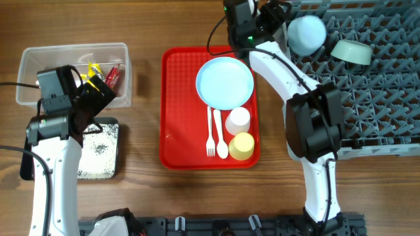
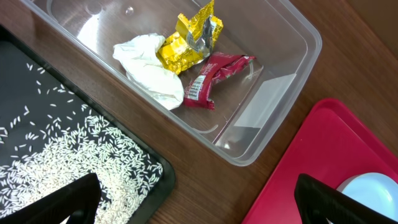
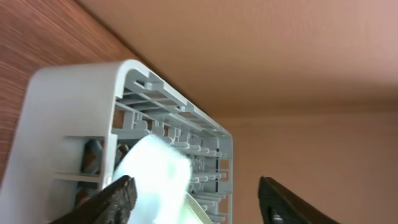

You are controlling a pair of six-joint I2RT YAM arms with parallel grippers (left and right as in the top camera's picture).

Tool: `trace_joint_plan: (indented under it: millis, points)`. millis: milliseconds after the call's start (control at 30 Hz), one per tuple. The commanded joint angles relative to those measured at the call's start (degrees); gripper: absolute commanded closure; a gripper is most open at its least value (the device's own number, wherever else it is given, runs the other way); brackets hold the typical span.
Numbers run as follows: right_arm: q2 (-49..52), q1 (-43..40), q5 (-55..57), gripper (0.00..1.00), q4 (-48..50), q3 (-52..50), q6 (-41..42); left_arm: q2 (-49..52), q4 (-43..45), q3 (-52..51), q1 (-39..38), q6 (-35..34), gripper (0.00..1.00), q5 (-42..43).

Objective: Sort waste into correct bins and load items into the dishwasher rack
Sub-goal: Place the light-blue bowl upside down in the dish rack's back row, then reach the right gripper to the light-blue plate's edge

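Standing spread, the right gripper may snag the light blue bowl beside its finger, toppling it.

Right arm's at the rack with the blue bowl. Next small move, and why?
Probably lift the right gripper straight up, clear of the light blue plastic bowl. Its jaws stand apart, and the bowl already rests in the grey pegged dishwasher rack beside the pale green bowl. The light blue plate waits on the flat red tray.
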Motion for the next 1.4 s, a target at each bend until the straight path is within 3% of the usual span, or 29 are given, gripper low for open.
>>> trace_joint_plan:
  millis: [0,400,600,833,1000,1267,1367]
  points:
    - [1.1,0.2,3.5,0.21,1.2,-0.5,4.0,0.3,0.1,0.9,0.3,0.1,0.00,-0.8]
    - [-8.1,0.0,3.3,0.08,1.6,-0.5,14.6,0.3,0.1,0.9,0.3,0.1,0.00,-0.8]
    - [-16.8,0.2,-1.1,0.04,-7.4,-0.5,23.2,0.3,0.1,0.9,0.3,0.1,0.00,-0.8]
    - [-27.8,-3.1,-27.3,0.05,-34.6,-0.5,45.5,0.3,0.1,0.9,0.3,0.1,0.00,-0.8]
    - [-30.5,-6.3,-47.9,0.23,-46.6,-0.5,45.5,0.3,0.1,0.9,0.3,0.1,0.00,-0.8]
    - [-30.3,-5.5,-71.6,0.30,-55.4,-0.6,45.5,0.3,0.2,0.9,0.3,0.1,0.00,-0.8]
    - [-30.3,-3.4,-72.7,0.30,-55.4,-0.6,46.9,0.3,0.1,0.9,0.3,0.1,0.00,-0.8]
